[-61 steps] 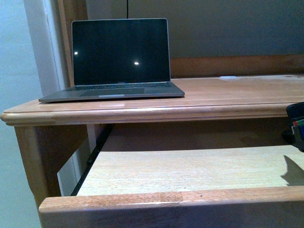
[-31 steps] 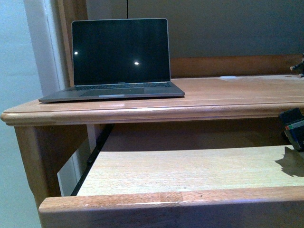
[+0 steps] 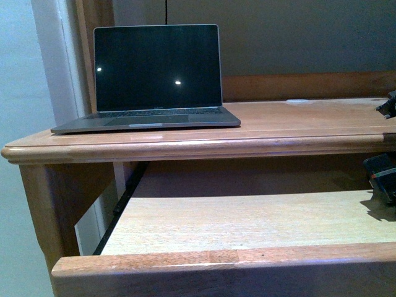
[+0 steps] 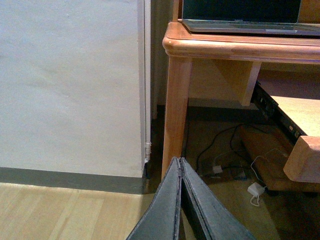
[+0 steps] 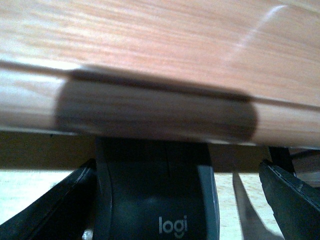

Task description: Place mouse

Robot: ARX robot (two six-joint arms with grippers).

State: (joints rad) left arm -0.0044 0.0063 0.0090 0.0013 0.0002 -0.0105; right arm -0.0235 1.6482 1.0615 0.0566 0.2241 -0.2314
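Observation:
In the right wrist view the mouse, dark grey with a "logi" mark, lies between the spread fingers of my right gripper. It sits close to one finger, and a strip of pale shelf shows between it and the other finger. Its front end is tucked under the desk's rounded edge. The front view shows only part of the right gripper, at the right border over the pull-out shelf; I cannot make out the mouse there. My left gripper is shut and empty, low beside the desk leg.
An open laptop with a dark screen stands on the left of the desk top. A white wall is left of the desk. Cables and a white charger lie on the floor under it.
In the front view the right gripper has sunk a little and come slightly further in from the right border. Its shadow on the shelf has shrunk. A dark arm part has appeared above the desk top.

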